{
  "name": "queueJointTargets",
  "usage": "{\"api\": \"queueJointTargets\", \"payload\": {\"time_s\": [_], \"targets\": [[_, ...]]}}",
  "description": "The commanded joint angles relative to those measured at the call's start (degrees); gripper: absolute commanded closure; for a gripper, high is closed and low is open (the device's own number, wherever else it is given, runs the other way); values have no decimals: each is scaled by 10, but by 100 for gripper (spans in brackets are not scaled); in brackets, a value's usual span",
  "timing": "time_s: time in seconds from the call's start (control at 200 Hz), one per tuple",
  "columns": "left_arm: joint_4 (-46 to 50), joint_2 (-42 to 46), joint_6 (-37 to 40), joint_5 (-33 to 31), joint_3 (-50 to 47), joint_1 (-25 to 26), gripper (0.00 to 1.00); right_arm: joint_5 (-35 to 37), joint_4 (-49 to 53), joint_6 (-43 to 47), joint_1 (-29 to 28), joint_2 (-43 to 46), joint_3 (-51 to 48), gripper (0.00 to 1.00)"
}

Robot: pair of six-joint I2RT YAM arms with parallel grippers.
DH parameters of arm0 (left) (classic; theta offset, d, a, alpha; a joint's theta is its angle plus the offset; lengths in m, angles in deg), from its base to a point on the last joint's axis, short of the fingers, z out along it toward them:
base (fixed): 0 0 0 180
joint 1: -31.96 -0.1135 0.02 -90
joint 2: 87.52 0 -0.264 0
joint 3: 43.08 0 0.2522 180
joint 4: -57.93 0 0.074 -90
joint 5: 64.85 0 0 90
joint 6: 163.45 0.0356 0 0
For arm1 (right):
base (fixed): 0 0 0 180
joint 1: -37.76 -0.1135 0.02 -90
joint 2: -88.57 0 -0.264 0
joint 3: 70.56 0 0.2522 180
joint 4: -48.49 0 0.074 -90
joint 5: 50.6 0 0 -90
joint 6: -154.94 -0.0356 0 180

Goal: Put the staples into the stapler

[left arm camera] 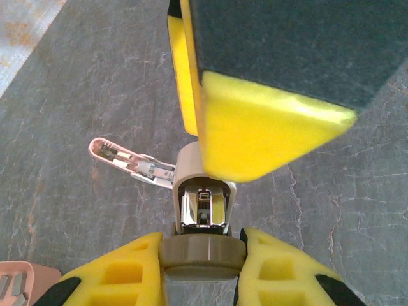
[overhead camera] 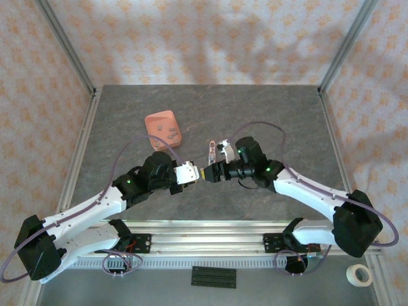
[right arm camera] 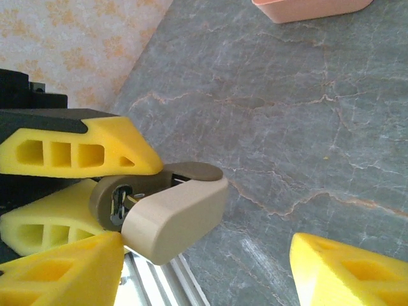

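Note:
The stapler [left arm camera: 203,191] is pale beige on a taupe base, with its metal channel bared; the pink thing to the left is separate and lies on the table. My left gripper [left arm camera: 201,274] is shut on the taupe base, seen end-on. My right gripper [right arm camera: 204,245] stands open around the beige body [right arm camera: 175,217]; one of its fingers [right arm camera: 57,274] rests against the body and the other is well apart. In the top view both grippers meet at the stapler [overhead camera: 211,152] in mid-table. The staples [overhead camera: 171,132] lie as small grey pieces in the salmon-pink tray [overhead camera: 155,121].
The tray stands behind and left of the grippers, its corner at the lower left in the left wrist view [left arm camera: 25,271]. Patterned walls and metal posts close in the grey stone-look table [overhead camera: 274,121]. A tape roll [overhead camera: 359,275] lies off the near right corner.

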Motion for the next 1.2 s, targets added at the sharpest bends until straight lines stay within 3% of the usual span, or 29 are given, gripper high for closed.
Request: {"api": "queueJointTargets", "payload": {"time_s": [0.0,0.24,0.766,1.191], "targets": [[-5,-2,-3,-3,20,4,94,-9,-1,-8,-4,-7,19,31],[-7,-8,-3,9,26,5,94,48,9,-32,-1,-15,16,34],[-11,1,-14,25,27,10,94,47,-74,-142,45,-58,-37,37],[-158,23,-101,-44,-33,10,94,7,-173,-214,82,-20,-87,33]]}}
